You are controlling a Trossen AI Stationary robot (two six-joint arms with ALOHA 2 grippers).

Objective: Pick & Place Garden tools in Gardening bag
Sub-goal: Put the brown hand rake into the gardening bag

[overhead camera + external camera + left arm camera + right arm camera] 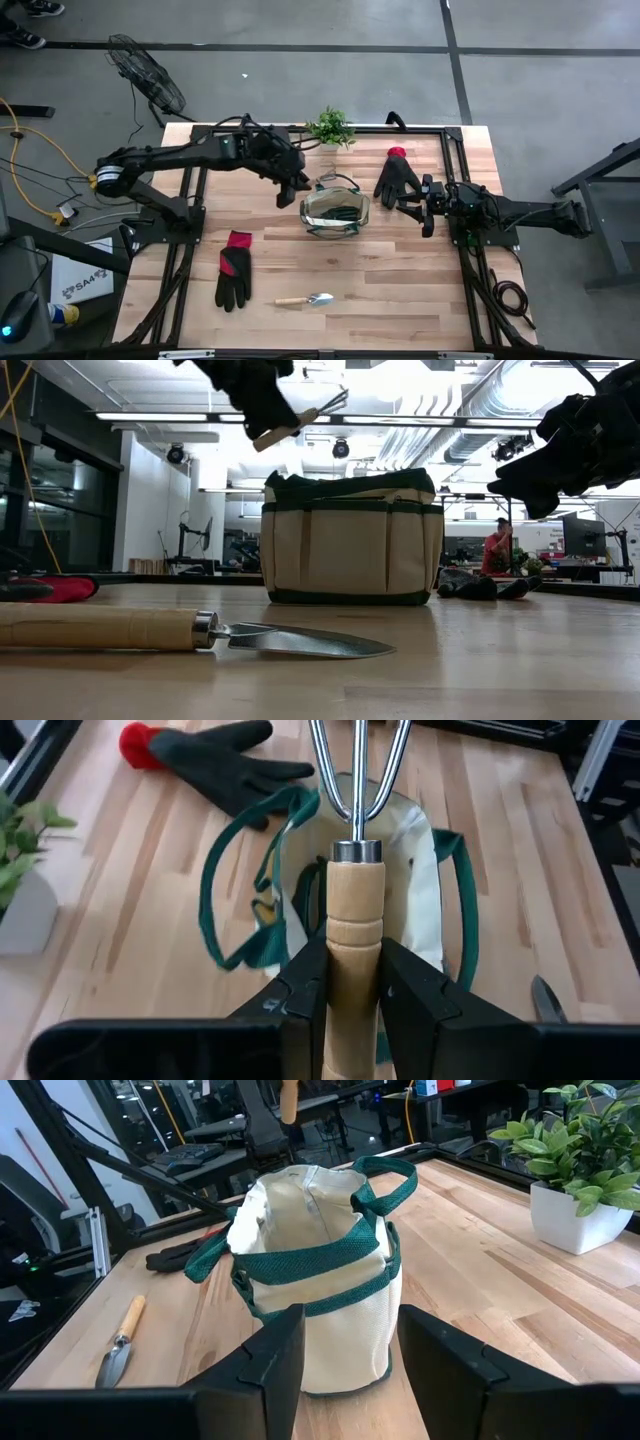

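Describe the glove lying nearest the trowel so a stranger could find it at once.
Start at the round khaki fabric bag with green trim mid-table. Toward the table's front-left lies a black glove with a red patch, beside the wooden-handled metal trowel. The other black glove lies to the right of the bag.

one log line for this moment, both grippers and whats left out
left gripper: shut on hand rake, above gardening bag | right gripper: open, empty, beside bag | out: trowel, two gloves

My dark left gripper (352, 995) clamps a pale wooden handle with silver tines, the rake (355, 840), above the khaki, green-trimmed bag (335, 211). Black gloves with red cuffs (397, 178) lie on light wood table (400, 290).
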